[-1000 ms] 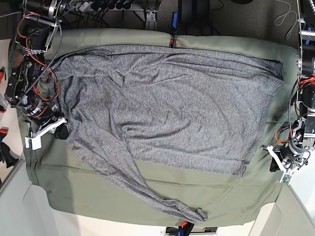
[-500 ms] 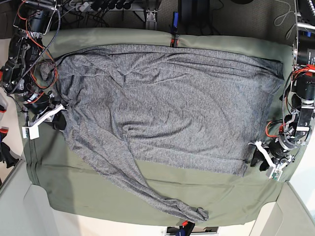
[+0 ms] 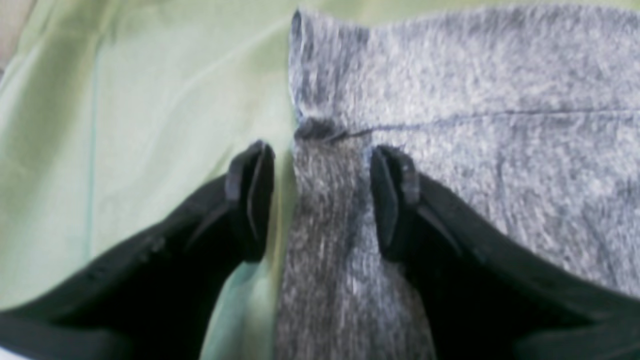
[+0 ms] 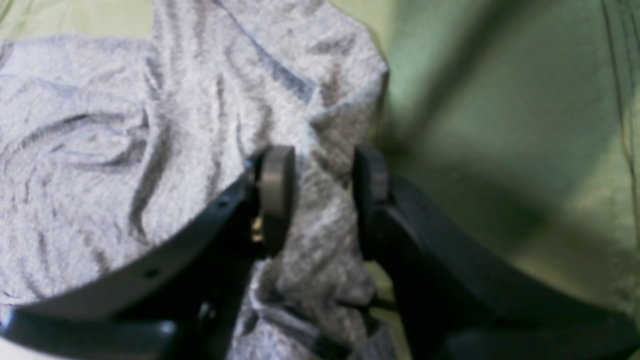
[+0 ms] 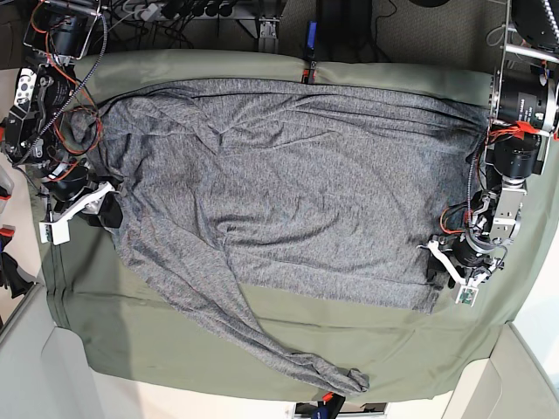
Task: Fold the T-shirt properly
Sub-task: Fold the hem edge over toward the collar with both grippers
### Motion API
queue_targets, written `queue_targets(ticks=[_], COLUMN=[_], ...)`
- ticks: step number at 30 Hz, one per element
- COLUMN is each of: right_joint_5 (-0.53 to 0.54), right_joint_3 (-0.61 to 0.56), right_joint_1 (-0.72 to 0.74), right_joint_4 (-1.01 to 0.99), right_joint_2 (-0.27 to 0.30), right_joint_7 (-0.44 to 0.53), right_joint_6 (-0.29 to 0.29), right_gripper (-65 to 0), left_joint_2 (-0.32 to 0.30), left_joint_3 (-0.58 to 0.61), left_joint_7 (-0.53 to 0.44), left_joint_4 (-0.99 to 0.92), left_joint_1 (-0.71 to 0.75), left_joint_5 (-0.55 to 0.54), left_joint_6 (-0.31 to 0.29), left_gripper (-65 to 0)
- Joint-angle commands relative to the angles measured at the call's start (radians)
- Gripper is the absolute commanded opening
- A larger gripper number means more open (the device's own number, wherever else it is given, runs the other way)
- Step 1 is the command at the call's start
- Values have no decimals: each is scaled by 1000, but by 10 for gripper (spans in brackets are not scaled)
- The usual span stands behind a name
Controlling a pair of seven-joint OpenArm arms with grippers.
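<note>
Smooth olive-green table cloth (image 5: 262, 349) covers the whole work surface, and the big heather-grey knit T-shirt (image 5: 288, 183) lies spread flat on it. One long sleeve (image 5: 262, 336) trails down toward the near edge. Both wrist views are blurry, so fine detail is hard to make out. The black arms hide some of the fabric below the fingers.

The left gripper (image 3: 322, 200) sits at the shirt's hem corner, on the base view's right. Its fingers are apart, with a strip of grey fabric between them, one finger over the cloth and one over the shirt. The right gripper (image 4: 322, 200) is at the shirt's other end. Its fingers are also apart, with a bunched fold of fabric between them.
</note>
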Motion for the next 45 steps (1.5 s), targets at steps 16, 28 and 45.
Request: queue_targets(ticks=[16, 28, 45], right_joint_5=[-67, -85, -81], right_joint_3=[3, -1, -72], right_joint_1=[43, 188, 191], right_joint_4=[-29, -209, -275], right_joint_2=[-6, -8, -8], right_joint_7=[134, 143, 114], right_joint_6=[-69, -64, -11], right_gripper=[-435, -276, -650], left_joint_2=[-63, -70, -98], left_joint_3=[-5, -5, -5], left_joint_7=[-29, 61, 57], left_joint_4=[55, 105, 105], left_joint_1=[-40, -32, -32], left_joint_5=[-10, -10, -11], left_joint_6=[68, 67, -26], left_gripper=[-650, -650, -650])
